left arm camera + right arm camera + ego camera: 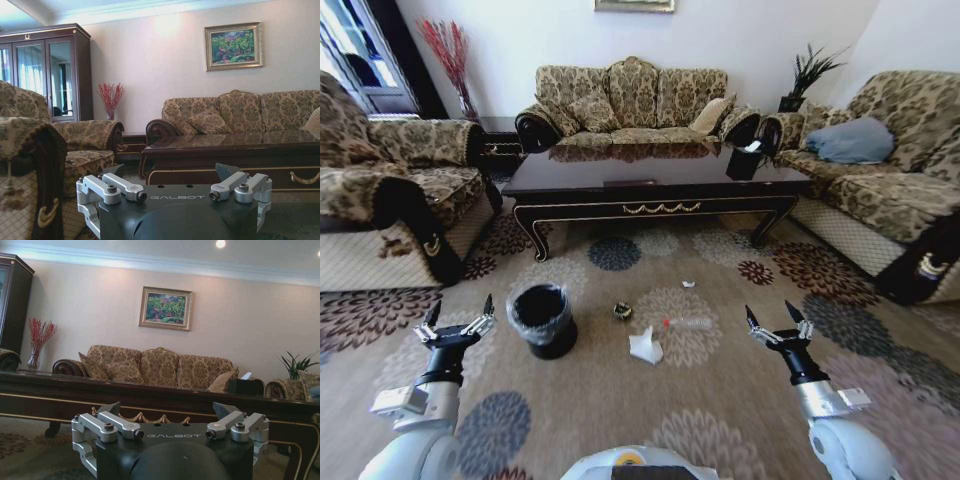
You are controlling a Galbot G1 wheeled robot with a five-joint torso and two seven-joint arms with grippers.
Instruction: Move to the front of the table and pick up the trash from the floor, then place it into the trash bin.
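Observation:
The dark glossy table (655, 190) with gold scrollwork stands ahead on the patterned carpet. Trash lies on the floor in front of it: crumpled white paper (646, 346), a clear bottle (688, 323) with a red cap, a small dark lump (622, 311) and a tiny white scrap (688, 284). The black trash bin (542, 318), lined with clear plastic, stands left of the paper. My left gripper (460, 310) hovers open beside the bin; my right gripper (775, 318) hovers open right of the bottle. Both wrist views face the table (225, 150) (75, 390) over open, empty grippers (172, 172) (170, 410).
Floral sofas ring the carpet: an armchair (390, 190) at left, a sofa (630, 105) behind the table, another (890, 180) at right. A black tissue box (745, 160) sits on the table's right end. A glass-door cabinet (45, 75) stands at the far left.

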